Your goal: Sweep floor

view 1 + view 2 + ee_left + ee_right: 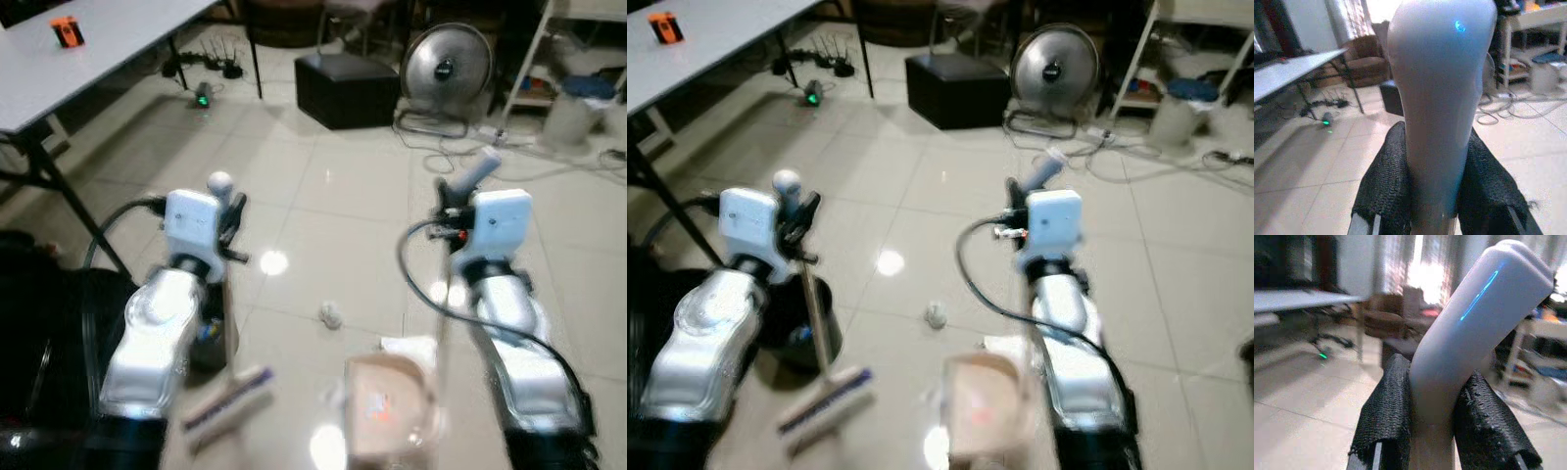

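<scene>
Both arms are up in front so the tools hang down to the tiled floor (333, 176): the left pincer (1432, 196) is clenched on the broom handle (1440, 98) with the brush head (828, 399) down by the robot's feet, and the right pincer (1435, 431) is clenched on the dustpan handle (1474, 318) with the dustpan (985, 401) sitting low just beside it. Looks set up to push that little crumpled scrap (937, 314), which lies just ahead of the two tools, into the pan. The wrist views show the padded fingers squeezing each handle, which the head views blur, while the head views show where the brush, pan and scrap sit.

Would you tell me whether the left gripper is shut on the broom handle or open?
Shut. In the left wrist view both black fingers press against the pale broom handle between them.
</scene>
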You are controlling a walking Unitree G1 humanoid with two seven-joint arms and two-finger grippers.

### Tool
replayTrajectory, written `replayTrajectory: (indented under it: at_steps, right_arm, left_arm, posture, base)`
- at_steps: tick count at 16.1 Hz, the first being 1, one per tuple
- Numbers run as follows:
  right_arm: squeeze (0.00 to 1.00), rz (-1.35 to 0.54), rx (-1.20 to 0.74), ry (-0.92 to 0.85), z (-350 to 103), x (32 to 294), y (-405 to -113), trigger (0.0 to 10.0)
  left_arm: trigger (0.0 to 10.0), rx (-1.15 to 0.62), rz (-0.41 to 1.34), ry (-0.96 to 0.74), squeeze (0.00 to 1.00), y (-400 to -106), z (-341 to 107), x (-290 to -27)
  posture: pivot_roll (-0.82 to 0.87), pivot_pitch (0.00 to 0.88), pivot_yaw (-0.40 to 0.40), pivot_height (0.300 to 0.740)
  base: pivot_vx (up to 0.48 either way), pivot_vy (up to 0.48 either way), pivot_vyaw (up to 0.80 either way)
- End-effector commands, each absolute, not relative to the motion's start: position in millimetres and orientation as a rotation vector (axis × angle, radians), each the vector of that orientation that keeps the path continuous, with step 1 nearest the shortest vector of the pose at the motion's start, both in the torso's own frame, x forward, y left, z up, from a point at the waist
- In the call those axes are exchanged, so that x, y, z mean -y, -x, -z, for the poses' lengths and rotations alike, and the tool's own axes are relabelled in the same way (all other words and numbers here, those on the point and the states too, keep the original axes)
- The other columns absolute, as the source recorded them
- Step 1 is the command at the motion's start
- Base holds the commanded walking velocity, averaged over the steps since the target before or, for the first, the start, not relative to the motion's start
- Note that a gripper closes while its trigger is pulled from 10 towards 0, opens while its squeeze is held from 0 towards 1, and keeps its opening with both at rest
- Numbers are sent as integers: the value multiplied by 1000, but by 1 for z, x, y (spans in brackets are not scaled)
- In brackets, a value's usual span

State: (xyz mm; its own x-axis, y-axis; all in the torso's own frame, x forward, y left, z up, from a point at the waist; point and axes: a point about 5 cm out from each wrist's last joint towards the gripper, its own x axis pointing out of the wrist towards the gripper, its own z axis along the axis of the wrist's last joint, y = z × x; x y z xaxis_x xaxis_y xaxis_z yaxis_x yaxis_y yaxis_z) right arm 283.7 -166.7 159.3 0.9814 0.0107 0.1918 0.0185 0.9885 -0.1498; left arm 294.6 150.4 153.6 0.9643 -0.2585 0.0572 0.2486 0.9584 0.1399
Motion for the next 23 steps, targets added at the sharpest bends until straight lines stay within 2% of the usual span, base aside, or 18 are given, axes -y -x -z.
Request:
replayTrajectory:
  at_steps: [1,3,7,12,17,23]
  right_arm:
    - [0,20,233,158,-169,167,-284,10000]
    - [0,40,188,112,-162,167,-280,10000]
    - [0,50,173,78,-158,165,-274,10000]
    - [0,55,145,97,-150,159,-272,10000]
    - [0,77,185,201,-139,163,-274,10000]
    - [0,0,275,160,-136,152,-293,10000]
  left_arm:
    - [10000,114,272,-133,0,-297,-163,-150]
    - [10000,115,284,-132,0,-299,-164,-149]
    - [10000,116,298,-132,0,-300,-163,-147]
    - [10000,108,292,-102,0,-299,-159,-148]
    - [10000,152,166,-80,0,-316,-159,-155]
    - [10000,221,32,-32,0,-333,-161,-154]
  posture:
    - [-70,31,48,740]
    - [-76,26,55,740]
    - [-78,22,57,740]
    - [-66,37,49,740]
    - [-33,120,39,740]
    - [28,263,41,740]
  base:
    - [337,0,0]
    - [334,0,0]
    - [333,0,-789]
    - [61,0,0]
    - [0,0,0]
    - [0,0,0]
